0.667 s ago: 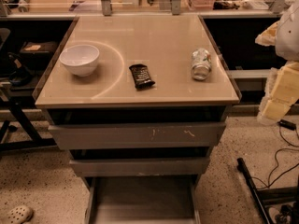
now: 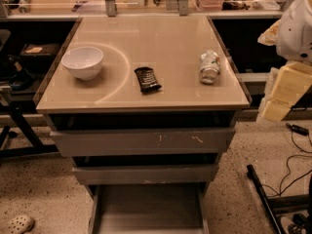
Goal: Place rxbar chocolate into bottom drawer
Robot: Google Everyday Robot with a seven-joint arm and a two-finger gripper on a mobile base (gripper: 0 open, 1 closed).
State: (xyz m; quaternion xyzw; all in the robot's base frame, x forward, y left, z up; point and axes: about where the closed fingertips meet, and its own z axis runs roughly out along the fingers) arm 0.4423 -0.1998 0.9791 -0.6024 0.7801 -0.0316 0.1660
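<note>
On the left of the tabletop (image 2: 165, 38) a white bowl (image 2: 83, 61) stands upright, well apart from the rest, so I judge it will not crowd a reach. Right of it, near the middle and toward the near edge, the rxbar chocolate (image 2: 146, 79) lies flat with its long side running roughly far to near, slightly tilted, nothing touching it. Lying flat on bare surface like that, it probably calls for a pick from straight above. Directly below, the bottom drawer (image 2: 148, 209) stands pulled out toward me beneath the two wider drawers, presumably so the bar can be dropped straight in. Nothing shows in the part of it I can see. Farther right, a crushed silver can (image 2: 209, 66) lies on its side near the table's right edge. Past that edge, the gripper (image 2: 282, 95) hangs beside the table, well apart from the bar, with the can lying between them. It is open, and it plainly holds no bar.
</note>
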